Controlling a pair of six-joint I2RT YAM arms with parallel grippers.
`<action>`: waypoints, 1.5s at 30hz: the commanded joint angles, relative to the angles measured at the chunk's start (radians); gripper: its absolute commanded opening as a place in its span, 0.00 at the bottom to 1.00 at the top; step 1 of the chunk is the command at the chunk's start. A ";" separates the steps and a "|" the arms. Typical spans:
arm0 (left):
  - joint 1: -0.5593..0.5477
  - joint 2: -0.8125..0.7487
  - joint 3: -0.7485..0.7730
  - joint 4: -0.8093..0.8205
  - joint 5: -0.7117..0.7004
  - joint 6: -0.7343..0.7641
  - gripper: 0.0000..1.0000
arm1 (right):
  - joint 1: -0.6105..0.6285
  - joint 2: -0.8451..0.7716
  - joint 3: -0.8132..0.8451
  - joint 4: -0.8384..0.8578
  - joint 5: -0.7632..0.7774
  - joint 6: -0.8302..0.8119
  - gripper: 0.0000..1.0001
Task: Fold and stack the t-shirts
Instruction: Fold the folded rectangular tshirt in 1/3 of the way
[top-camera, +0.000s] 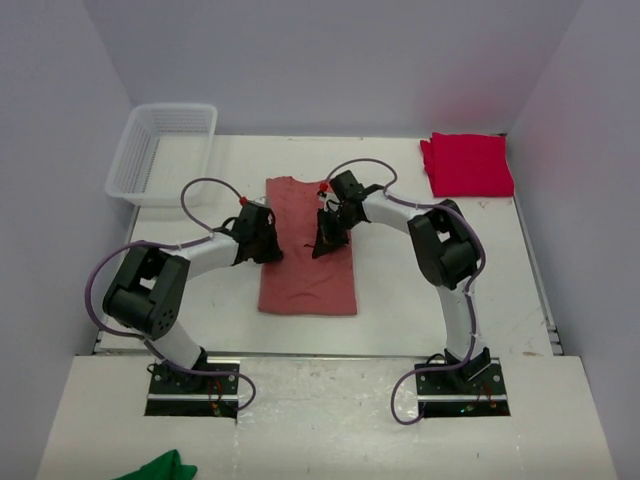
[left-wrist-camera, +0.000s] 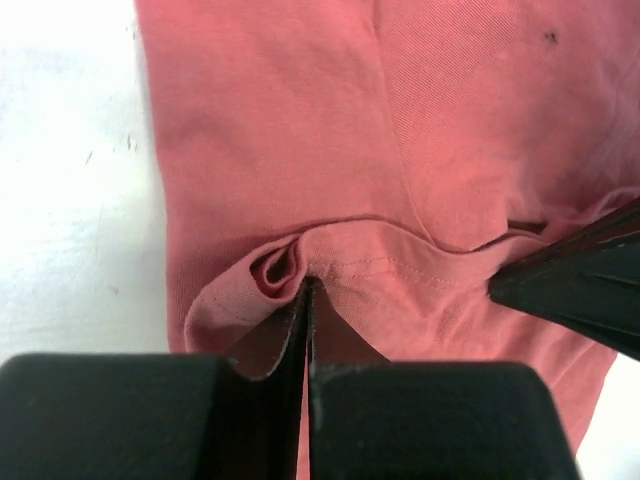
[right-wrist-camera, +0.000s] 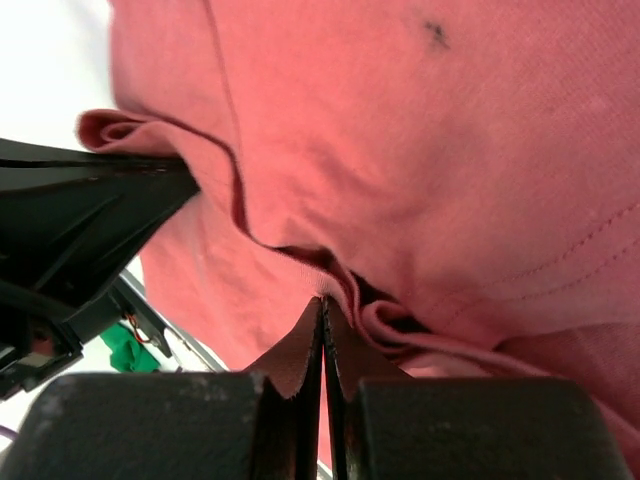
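Top external view, by size: white table (top-camera: 400, 320); salmon t-shirt (top-camera: 305, 285), a long strip lying at table centre; white mesh basket (top-camera: 125, 170), far left corner; crimson t-shirt (top-camera: 468, 165), folded, far right corner, well apart from the salmon one. Left gripper (left-wrist-camera: 308, 285): clenched on a fold at the strip's left edge. Right gripper (right-wrist-camera: 322, 300): clenched on a raised fold right of its middle. Green cloth (top-camera: 160, 468): near edge, left.

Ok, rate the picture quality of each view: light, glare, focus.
Top external: soft even light, sharp all over, shadows faint. Left wrist: salmon t-shirt crisp, bare table blown out white, left gripper close and slightly soft. Right wrist: same shirt crisp, right gripper dark and featureless.
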 joint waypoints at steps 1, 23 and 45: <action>0.013 0.057 0.032 -0.059 -0.071 -0.024 0.00 | -0.012 0.041 0.053 -0.058 0.009 0.015 0.00; 0.074 -0.066 -0.058 -0.099 -0.115 -0.021 0.00 | -0.104 -0.008 0.105 -0.118 -0.031 -0.040 0.00; 0.074 -0.106 0.012 -0.041 -0.019 0.007 0.00 | -0.106 -0.218 -0.174 -0.086 0.165 -0.019 0.00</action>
